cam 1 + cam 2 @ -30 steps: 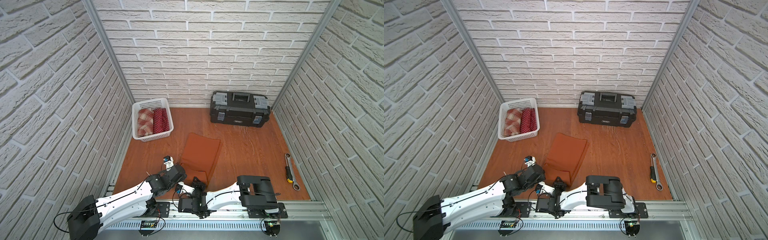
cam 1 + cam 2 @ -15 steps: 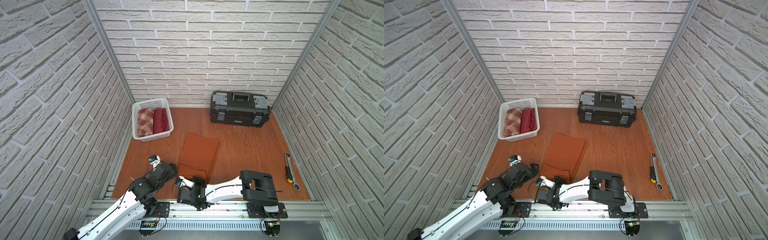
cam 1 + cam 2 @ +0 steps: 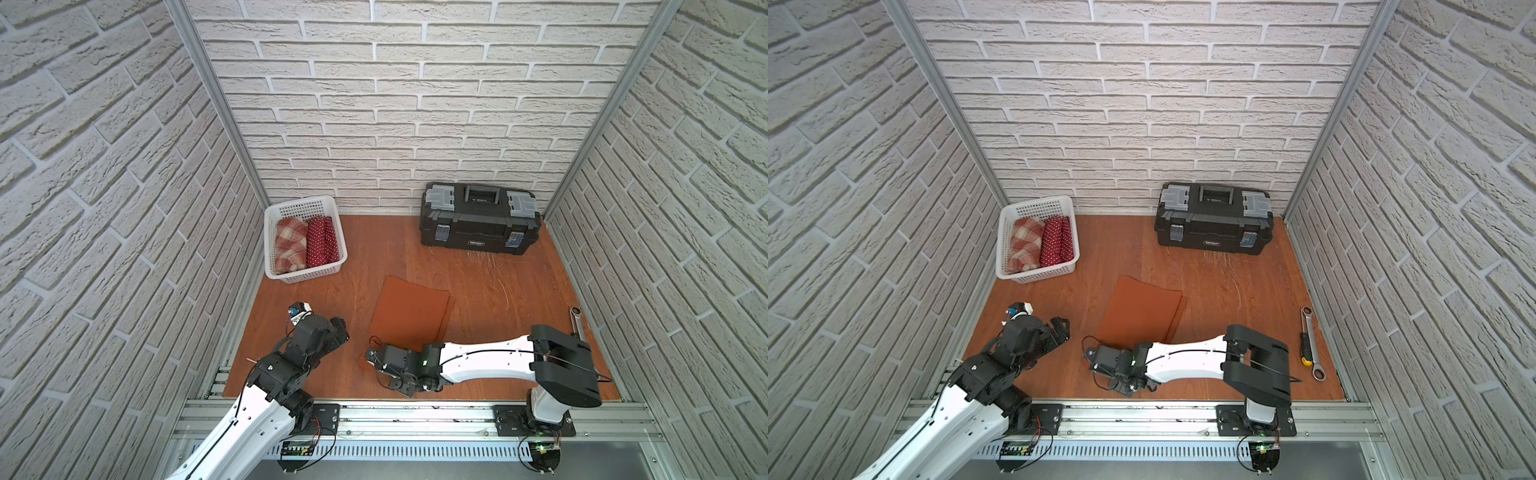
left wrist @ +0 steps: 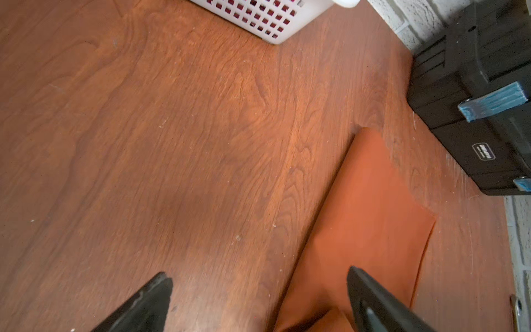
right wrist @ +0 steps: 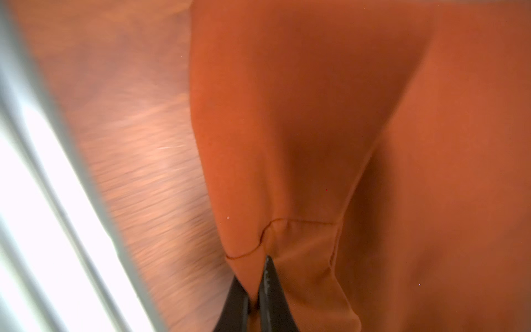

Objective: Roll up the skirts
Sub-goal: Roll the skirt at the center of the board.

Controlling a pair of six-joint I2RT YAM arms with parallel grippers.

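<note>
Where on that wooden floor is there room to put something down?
Bare floor lies between basket and toolbox, and between orange skirt and wrench. Crowded along the near edge, where right gripper pinches that skirt, left gripper alongside.

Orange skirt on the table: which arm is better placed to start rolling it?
Right. The right gripper is shut on the orange skirt's near corner; the left gripper hangs open beside it, holding nothing.
</note>
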